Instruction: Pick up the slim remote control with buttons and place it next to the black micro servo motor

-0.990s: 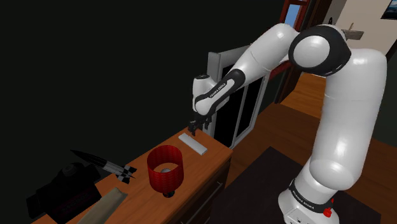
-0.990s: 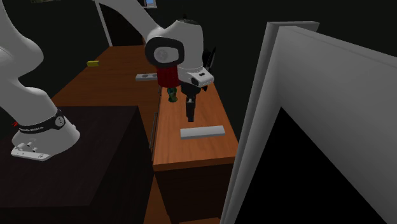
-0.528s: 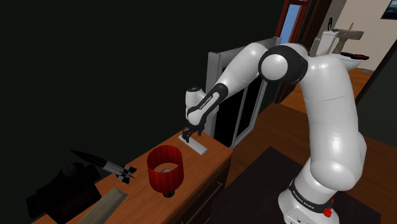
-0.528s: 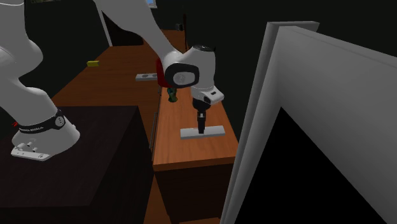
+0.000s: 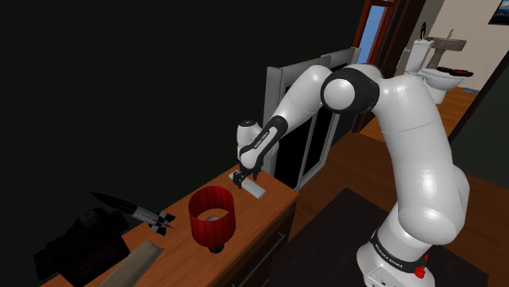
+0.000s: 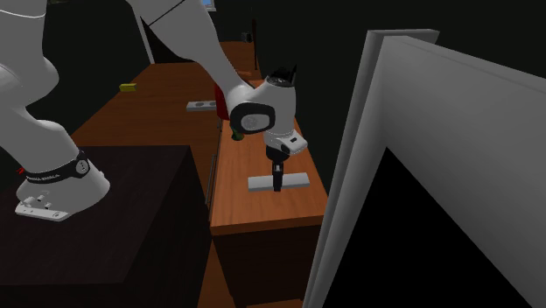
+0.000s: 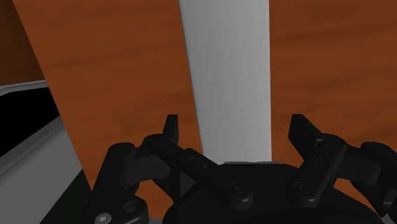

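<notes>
The jaws stood released astride the pale remote (image 7: 229, 76) near the surface's (image 6: 262, 210) end edge, where an off-centre squeeze might have skidded it overboard

The remote control (image 6: 296, 180) is a slim, flat bar drawn in plain pale grey, with long straight edges and squared ends. It lies flat on the brown wooden cabinet top (image 6: 262, 208), set crosswise to the top's long run and close to its end in the second exterior view. In the shoulder view the remote (image 5: 259, 191) rests near the top's far corner. In the wrist view its long grey body (image 7: 229, 76) runs lengthwise between the gripper's (image 7: 235, 124) spread fingers, with wood showing on either side.
</notes>
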Available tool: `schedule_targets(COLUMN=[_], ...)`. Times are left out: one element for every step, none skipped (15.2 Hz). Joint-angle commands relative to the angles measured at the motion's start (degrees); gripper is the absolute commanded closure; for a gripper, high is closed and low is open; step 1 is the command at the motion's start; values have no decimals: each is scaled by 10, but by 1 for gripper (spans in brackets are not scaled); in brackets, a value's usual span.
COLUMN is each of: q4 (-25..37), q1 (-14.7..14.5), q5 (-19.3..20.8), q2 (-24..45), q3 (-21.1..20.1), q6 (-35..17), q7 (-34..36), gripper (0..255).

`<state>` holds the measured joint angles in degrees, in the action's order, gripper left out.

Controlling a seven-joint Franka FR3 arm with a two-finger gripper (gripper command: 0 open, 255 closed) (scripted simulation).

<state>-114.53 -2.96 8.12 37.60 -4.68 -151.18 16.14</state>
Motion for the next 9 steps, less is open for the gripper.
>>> schedule_targets(q4=[2,2,2,2,2,2,2,2,2], q1=[0,0,0,0,0,0,0,0,0], q5=[0,0,0,0,0,0,0,0,0], q2=[3,3,3,3,3,3,3,3,3], q3=[0,0,0,0,0,0,0,0,0], q6=[-2,-2,-2,-2,-2,-2,-2,-2,-2], q7=[0,0,0,0,0,0,0,0,0], gripper=[0,0,0,0,0,0,255,255,255])
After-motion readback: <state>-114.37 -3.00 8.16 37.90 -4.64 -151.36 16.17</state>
